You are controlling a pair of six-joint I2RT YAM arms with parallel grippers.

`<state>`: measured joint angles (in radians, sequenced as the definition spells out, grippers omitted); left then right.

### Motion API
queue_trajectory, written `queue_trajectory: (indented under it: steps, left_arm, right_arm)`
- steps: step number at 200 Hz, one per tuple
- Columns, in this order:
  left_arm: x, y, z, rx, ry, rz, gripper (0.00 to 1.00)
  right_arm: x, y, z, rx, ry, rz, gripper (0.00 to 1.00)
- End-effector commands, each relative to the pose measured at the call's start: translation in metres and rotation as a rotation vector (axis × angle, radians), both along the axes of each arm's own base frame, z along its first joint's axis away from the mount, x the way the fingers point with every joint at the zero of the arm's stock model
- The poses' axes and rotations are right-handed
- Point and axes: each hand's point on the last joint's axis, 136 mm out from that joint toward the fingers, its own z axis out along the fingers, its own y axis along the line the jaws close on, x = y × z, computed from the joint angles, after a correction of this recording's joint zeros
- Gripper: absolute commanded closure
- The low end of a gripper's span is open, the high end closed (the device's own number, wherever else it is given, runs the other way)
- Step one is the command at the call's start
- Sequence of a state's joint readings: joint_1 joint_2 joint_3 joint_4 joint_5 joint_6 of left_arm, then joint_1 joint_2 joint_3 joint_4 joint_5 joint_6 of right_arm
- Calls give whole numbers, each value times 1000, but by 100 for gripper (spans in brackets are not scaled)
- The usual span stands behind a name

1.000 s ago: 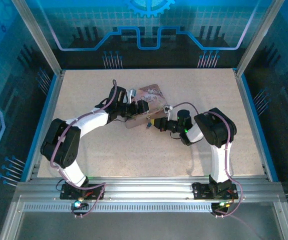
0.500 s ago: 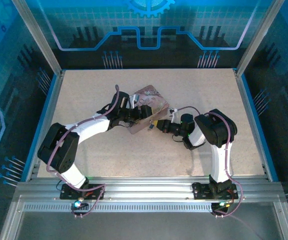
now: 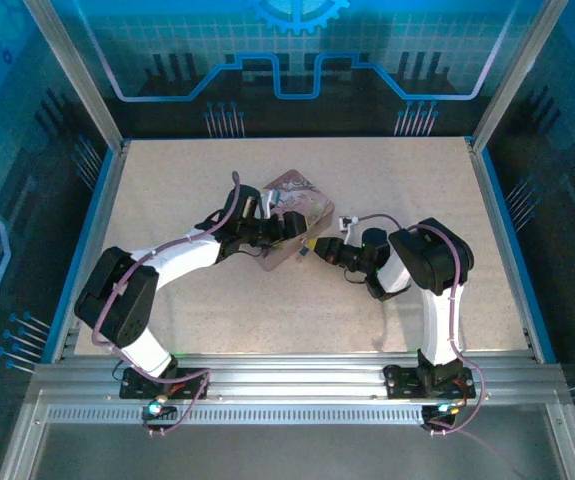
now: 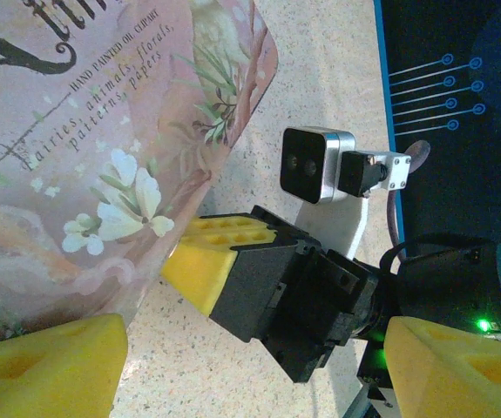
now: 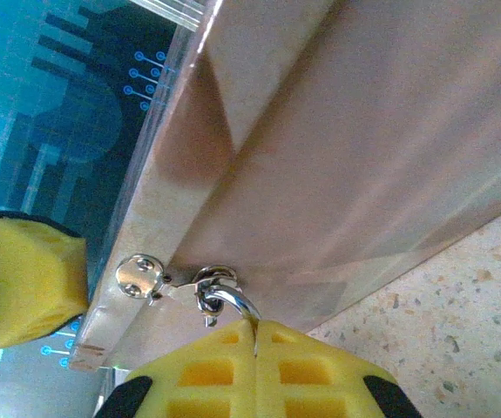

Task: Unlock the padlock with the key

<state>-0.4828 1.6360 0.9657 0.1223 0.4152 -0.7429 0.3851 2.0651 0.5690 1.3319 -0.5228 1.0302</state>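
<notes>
On table [image 3: 387, 180], right fingers [image 5: 189, 374] (closed) pinch silver loop [image 5: 224, 296] at tin [image 5: 363, 131].

— How are the arms set?
— Both are bent at the elbow and reach inward. The left arm [image 3: 182, 245] comes from the left and the right arm [image 3: 422, 258] from the right, so their tips nearly meet.
— Left gripper [image 3: 289, 227]?
— Jaws spread wide, yellow pads [image 4: 45, 366] well apart.
— Right gripper [image 3: 312, 246]?
— Its pads [image 5: 224, 373] are pressed flat together, and its tip points toward the left gripper.
</notes>
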Motion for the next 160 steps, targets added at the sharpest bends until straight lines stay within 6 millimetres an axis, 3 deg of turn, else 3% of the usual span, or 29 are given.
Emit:
queue_trajectory:
  steps: [1,49,160]
  left_arm:
    - [-19,-1,-20,26,88,-10,21]
    - [-20,-2,-19,21,88,-8,21]
    - [-22,-2,-21,38,84,-12,19]
  right_arm:
    - [11,-5,9,39,-21,-41,100]
    - [6,-4,3,63,28,-42,100]
    - [23,-10,12,121,66,-95,100]
